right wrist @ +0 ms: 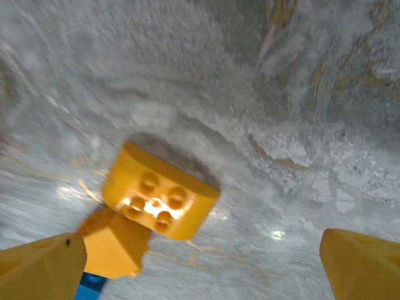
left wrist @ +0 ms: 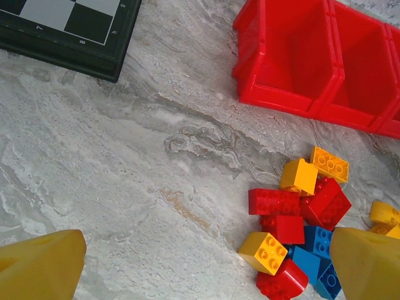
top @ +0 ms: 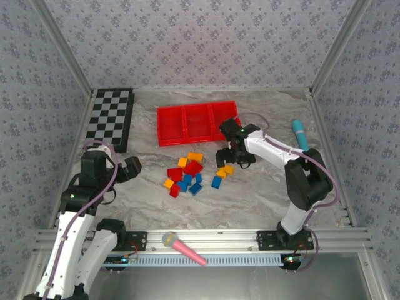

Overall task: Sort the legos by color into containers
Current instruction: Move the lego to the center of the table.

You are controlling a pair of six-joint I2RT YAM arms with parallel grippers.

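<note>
Top external view: the legos (top: pixel 185 175) are lying in a loose heap on the counter (top: pixel 262 200), just in front of the red tray (top: pixel 164 128), whose three containers (top: pixel 199 122) are holding no blocks yet. The right tool (top: pixel 226 156) is hanging over the heap's right fringe, just beside two yellow legos (top: pixel 225 170). The left tool (top: pixel 129 167) is sitting well apart on the heap's left, so the right arm is the nearer one.

Left wrist view: the left tool (left wrist: pixel 203 272) is gaping wide and holding nothing. The legos (left wrist: pixel 294 219) are bunching toward the finger (left wrist: pixel 369 262) at the right of this view, with the tray (left wrist: pixel 281 100) beyond them.

Right wrist view: the right tool (right wrist: pixel 203 269) is also spreading wide and gripping nothing. A yellow lego (right wrist: pixel 159 197) is lying studs-up below it, off toward the finger (right wrist: pixel 40 269) at the left of this view, and touching a second yellow block (right wrist: pixel 115 244). Its long axis is running aslant to the line between the fingers. My read: the tool is needing a sideways shift toward that lego, and perhaps a small twist, before closing.
</note>
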